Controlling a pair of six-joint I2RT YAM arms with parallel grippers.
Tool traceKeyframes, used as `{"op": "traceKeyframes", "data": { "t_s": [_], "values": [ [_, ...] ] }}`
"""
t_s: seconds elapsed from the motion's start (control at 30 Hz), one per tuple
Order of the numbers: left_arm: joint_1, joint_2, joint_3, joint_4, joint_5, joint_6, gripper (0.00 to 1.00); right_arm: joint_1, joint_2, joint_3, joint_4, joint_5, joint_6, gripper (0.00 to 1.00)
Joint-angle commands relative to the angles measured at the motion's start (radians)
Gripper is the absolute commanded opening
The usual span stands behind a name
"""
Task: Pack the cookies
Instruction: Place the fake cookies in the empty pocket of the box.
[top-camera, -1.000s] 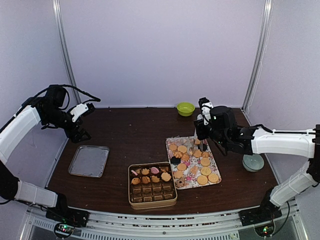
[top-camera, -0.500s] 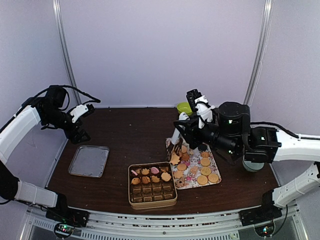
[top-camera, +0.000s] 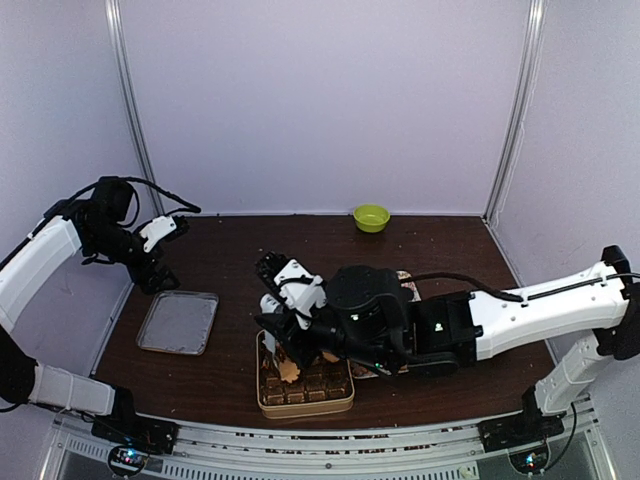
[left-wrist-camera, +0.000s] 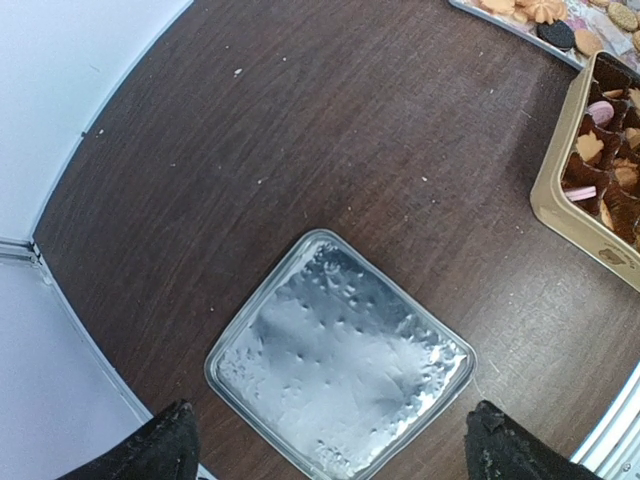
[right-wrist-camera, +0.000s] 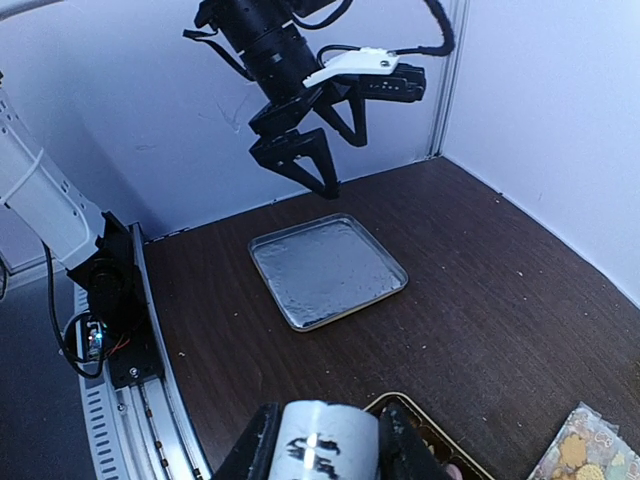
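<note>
Left gripper (top-camera: 163, 277) hangs wide open over the lid (top-camera: 178, 322) by the table's left edge. It's holding nothing and is well apart from any food. Moving right, the tin (top-camera: 300, 410) sits mid-table at the near edge, with cookies (left-wrist-camera: 590, 148) in its far rows and the near cups (top-camera: 325, 385) looking empty. Right gripper (top-camera: 290, 364) is right above the tin's left half, fingers pinched in on the white handle of a tool, with what looks like a tan cookie (top-camera: 290, 374) at the tool's far end. So the drop is basically straight down, and the right arm is clearly the one placed to do it. Can't tell which cup it's lined up over. More loose cookies lie on the tray (right-wrist-camera: 588, 425) just right of the tin, mostly hidden under the arm.
</note>
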Motion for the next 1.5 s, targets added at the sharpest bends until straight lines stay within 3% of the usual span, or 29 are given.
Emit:
{"op": "traceKeyframes", "data": {
  "t_s": [0.0, 0.5, 0.6, 1.0, 1.47],
  "values": [
    [0.006, -0.016, -0.009, 0.009, 0.012, 0.014, 0.95, 0.028, 0.041, 0.077, 0.1, 0.014, -0.04, 0.14],
    [0.005, -0.056, -0.043, 0.009, 0.022, 0.022, 0.95, 0.03, 0.142, 0.135, 0.127, 0.045, -0.089, 0.22],
    [0.005, -0.062, -0.041, 0.009, 0.021, 0.022, 0.95, 0.03, 0.142, 0.136, 0.119, 0.045, -0.091, 0.28],
    [0.005, -0.071, -0.048, 0.009, 0.022, 0.018, 0.95, 0.027, 0.109, 0.104, 0.116, 0.05, -0.08, 0.36],
    [0.005, -0.072, -0.043, 0.011, 0.027, 0.013, 0.95, 0.017, 0.059, 0.055, 0.119, 0.018, -0.052, 0.25]
  ]
}}
